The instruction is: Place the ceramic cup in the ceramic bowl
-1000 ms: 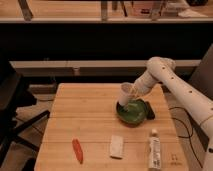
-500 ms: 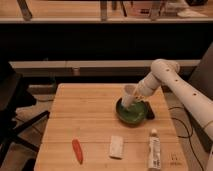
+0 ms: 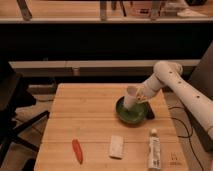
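Claw [image 3: 138, 96] grasping smooth, tapered white ceramic cup [image 3: 132, 97], tilted over round, mottled green ceramic bowl [image 3: 131, 114]

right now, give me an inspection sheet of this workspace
surface: wooden table, light planks.
job's things: ceramic cup tilted, over the far-left part of the ceramic bowl; whether it touches the bowl cannot be told.
clutter: orange carrot-like item front left; white flat packet front centre; white tube-shaped bottle front right; dark object beside the bowl.
grippers: gripper at the cup, above the bowl.
cables: dark cable on the floor to the right.
surroundings: black chair at left; counter behind.
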Controlling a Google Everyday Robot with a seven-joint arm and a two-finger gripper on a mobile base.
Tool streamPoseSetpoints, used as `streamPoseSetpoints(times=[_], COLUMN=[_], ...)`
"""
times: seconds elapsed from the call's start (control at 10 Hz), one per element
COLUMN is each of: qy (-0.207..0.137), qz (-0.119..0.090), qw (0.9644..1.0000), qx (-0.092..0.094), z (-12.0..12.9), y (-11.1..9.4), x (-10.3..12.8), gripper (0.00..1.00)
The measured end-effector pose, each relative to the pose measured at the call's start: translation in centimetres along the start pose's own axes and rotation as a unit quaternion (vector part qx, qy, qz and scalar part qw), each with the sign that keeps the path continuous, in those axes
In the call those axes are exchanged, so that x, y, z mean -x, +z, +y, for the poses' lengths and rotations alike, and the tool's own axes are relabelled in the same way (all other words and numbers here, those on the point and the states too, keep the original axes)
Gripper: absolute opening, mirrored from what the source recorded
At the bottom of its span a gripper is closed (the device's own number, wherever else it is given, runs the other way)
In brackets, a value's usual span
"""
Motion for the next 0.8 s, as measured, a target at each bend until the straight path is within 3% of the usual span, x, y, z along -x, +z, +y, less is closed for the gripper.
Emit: streamPoseSetpoints(times=[0.2, 0.4, 0.5, 0.8], qy=[0.003, 0.004, 0.005, 0.009], qz=[-0.001, -0.002, -0.001, -0.001], qw=[1.0000, 1.0000, 1.0000, 1.0000], qx=[-0.001, -0.001, -0.001, -0.002], z=[0.4, 0.8, 0.8, 1.2], y=[0.0, -0.1, -0.2, -0.3], x=[-0.1, -0.3, -0.3, -0.4], gripper=[0.47, 0.70, 0.76, 0.80])
